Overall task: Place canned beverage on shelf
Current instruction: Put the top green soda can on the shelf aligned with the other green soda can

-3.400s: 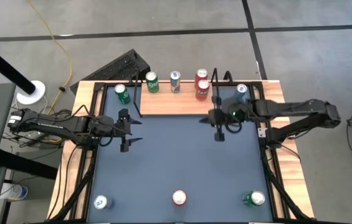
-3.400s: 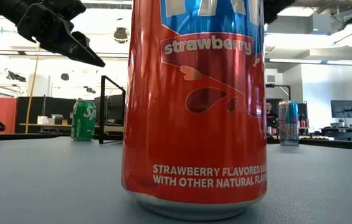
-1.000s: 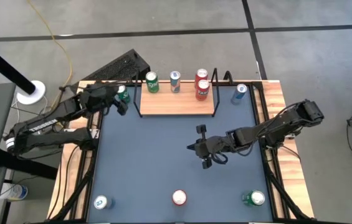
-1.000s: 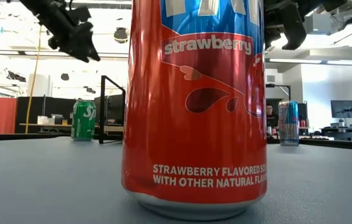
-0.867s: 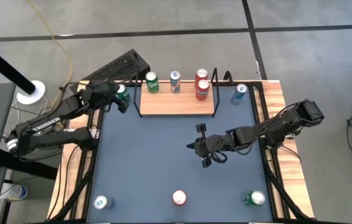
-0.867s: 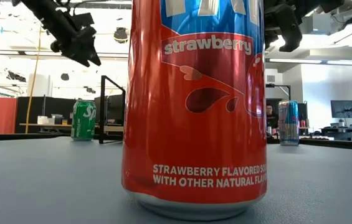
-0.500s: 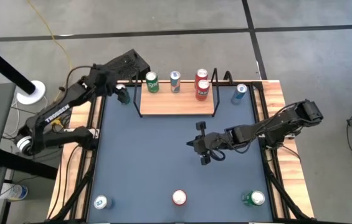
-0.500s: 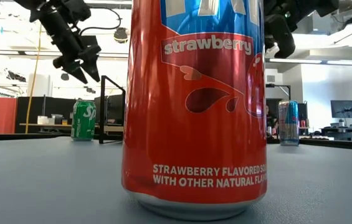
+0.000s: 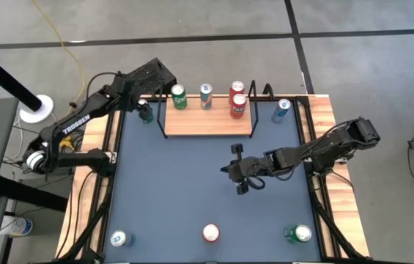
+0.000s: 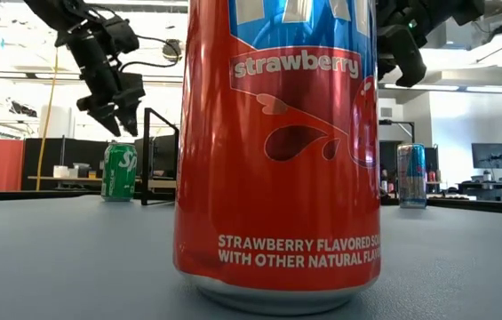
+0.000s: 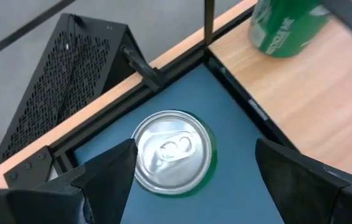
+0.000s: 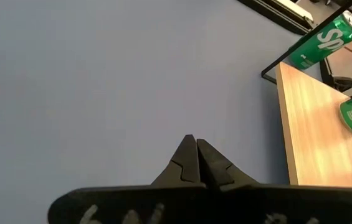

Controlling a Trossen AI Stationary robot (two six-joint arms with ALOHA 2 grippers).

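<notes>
I am hovering my left gripper [image 11: 191, 168] over a green can [image 11: 172, 152] standing on the dark table [image 9: 185, 191] in its far left corner, just outside the left wire end of the shelf [image 9: 207, 123]. My fingers [image 11: 110, 171] are standing released, one on each side of the can's silver top, not touching it. The shelf is lying along the table's far edge, and it is carrying another green can [image 9: 179, 97], a blue and silver can [image 9: 206, 95] and two red cans [image 9: 237, 103]. I am holding my right gripper [image 12: 191, 158] clenched on nothing above the middle of the table. A blue can [image 9: 283, 110] is standing just past the shelf's right end, and three more cans [image 9: 211, 233] are waiting along the near edge.
</notes>
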